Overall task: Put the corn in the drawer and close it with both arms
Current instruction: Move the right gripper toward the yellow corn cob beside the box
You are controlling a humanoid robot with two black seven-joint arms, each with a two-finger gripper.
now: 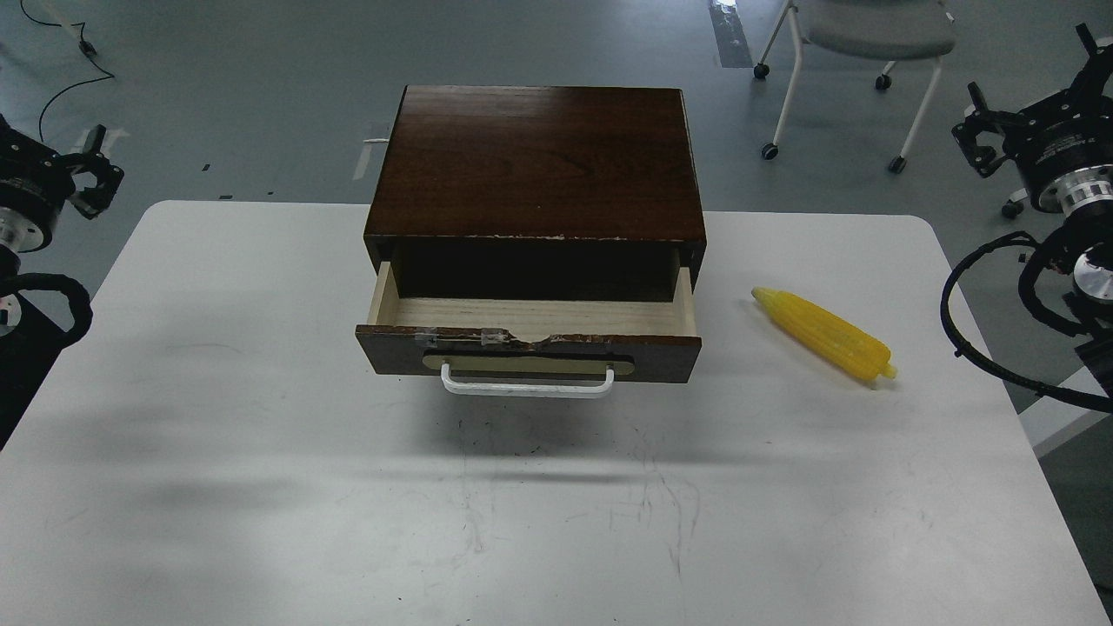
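Corn [824,336] lies on desk [261,487] just R of the drawer [530,335], which is pulled out w/ nothing in it. My L end effector [91,178] & R end effector [987,130] hang off desk at the sides, nothing grasped; both are spread.

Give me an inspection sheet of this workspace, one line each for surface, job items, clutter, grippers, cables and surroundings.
Surface: white table, scuffed with dark marks near the front middle.
Job items: drawer pulled open, nothing seen inside; its dark front is chipped and taped, white handle intact. Corn lies on the table to the right of the drawer, apart from it.
Clutter: nothing seen.
Grippers: left gripper and right gripper both off the table edges, holding nothing; jaws open.
Cables: black cable loop hangs by the right arm over the table's right edge; a thin floor cable lies far left.
Surroundings: grey floor, wheeled chair behind.
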